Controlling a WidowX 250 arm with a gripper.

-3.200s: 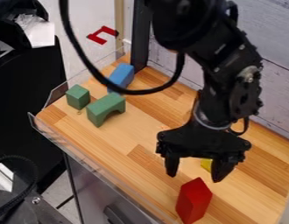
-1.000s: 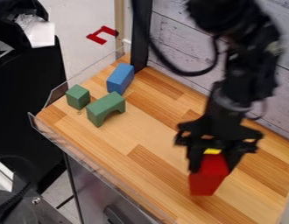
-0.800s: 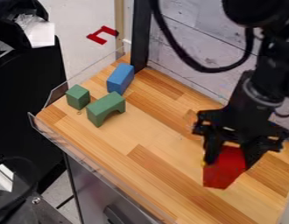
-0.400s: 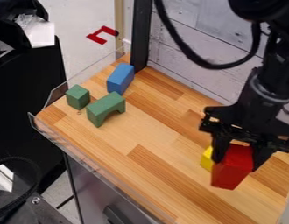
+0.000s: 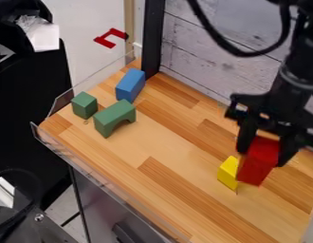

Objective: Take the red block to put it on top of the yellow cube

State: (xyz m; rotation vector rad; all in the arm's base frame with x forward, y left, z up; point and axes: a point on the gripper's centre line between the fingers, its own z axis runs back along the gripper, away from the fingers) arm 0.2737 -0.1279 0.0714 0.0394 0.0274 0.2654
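Red block [image 5: 260, 162] — clamped in the hand [image 5: 265, 148] — beside the yellow cube [image 5: 228, 172] in view.

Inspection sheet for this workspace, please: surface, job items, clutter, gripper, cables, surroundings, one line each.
Surface: wooden worktop, striped grain, clear guard along its edge.
Job items: red block in the gripper, not on top of the yellow cube, which stands on the wood and is partly hidden by the red block.
Clutter: blue block, green cube and green arch grouped near one corner.
Gripper: closed on the red block.
Cables: black cable looping beside the arm.
Surroundings: pale plank wall, black post.
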